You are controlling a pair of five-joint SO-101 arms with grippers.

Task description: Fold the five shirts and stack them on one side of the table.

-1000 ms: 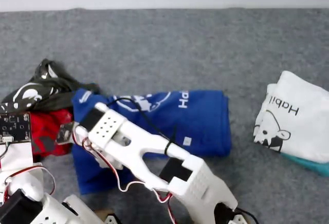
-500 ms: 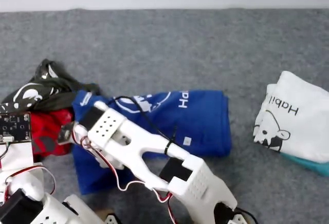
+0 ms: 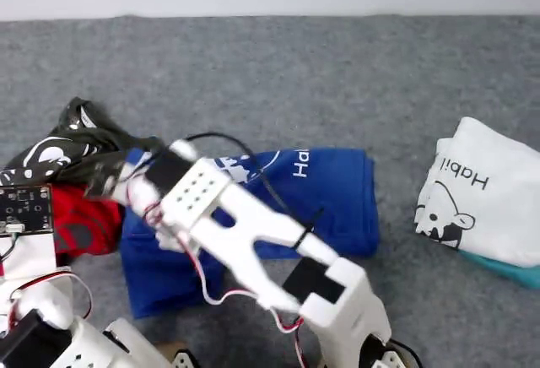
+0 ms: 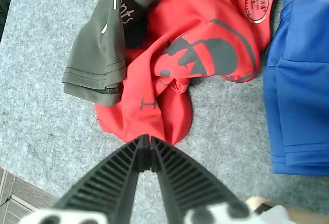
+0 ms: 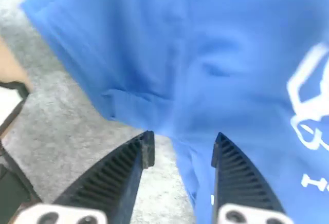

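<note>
- Right gripper (image 5: 182,144) half open over the blue shirt (image 3: 329,191), which its arm partly hides.
- Left gripper (image 4: 149,144) closed, empty, near the red shirt (image 4: 205,54).
- Teal shirt (image 3: 515,273) mostly hidden beneath the folded white shirt (image 3: 485,191), both cut off.

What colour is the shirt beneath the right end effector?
The shirt is blue; right wrist view best.
</note>
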